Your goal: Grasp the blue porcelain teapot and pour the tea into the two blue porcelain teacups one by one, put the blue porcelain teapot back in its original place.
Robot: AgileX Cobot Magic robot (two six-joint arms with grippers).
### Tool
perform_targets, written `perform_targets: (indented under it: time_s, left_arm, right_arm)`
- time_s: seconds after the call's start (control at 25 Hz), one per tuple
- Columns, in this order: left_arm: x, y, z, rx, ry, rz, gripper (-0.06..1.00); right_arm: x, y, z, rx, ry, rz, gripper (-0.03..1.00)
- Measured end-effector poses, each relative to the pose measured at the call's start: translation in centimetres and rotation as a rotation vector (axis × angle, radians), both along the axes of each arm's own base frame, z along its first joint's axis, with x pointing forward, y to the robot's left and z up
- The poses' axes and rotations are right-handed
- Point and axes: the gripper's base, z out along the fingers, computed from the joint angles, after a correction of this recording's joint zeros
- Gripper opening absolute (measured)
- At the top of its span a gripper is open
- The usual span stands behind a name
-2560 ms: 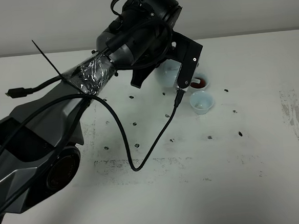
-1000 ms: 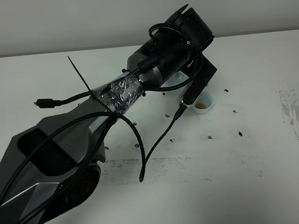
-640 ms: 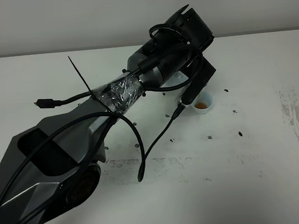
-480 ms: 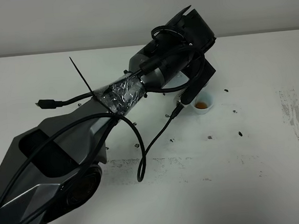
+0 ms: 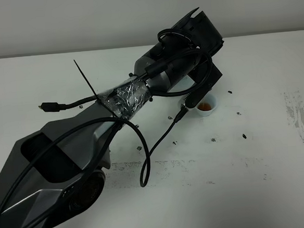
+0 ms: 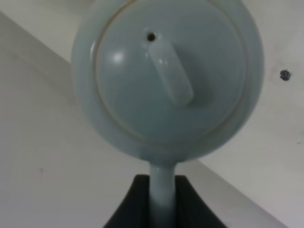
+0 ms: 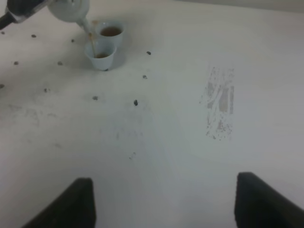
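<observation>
The pale-blue teapot (image 6: 166, 80) fills the left wrist view, lid and knob facing the camera. My left gripper (image 6: 161, 199) is shut on its straight side handle. In the right wrist view the teapot (image 7: 71, 8) is tilted, and a thin stream of reddish-brown tea (image 7: 91, 42) falls from its spout into the nearer teacup (image 7: 100, 57). The farther teacup (image 7: 110, 32) holds tea. In the high view only the nearer teacup (image 5: 205, 107) shows, with tea in it; the arm hides the other cup and most of the teapot. My right gripper (image 7: 164, 209) is open and empty above bare table.
The white table (image 5: 259, 153) has small dark marks and a worn grey patch (image 5: 301, 119) at the right, which also shows in the right wrist view (image 7: 218, 102). A black cable (image 5: 154, 150) hangs from the left arm over the table's middle.
The left arm has shifted right from the far cup to over the near cup. The near cup was empty and now holds tea, with more since a second ago.
</observation>
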Motion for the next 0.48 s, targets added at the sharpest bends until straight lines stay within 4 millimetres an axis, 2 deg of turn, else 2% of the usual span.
perform_targets:
  time_s: [0.48]
  left_arm:
    - [-0.01,-0.01,0.0,0.009,0.002,-0.011,0.06]
  right_arm:
    - [0.0,0.0,0.0,0.0,0.0,0.0,0.59]
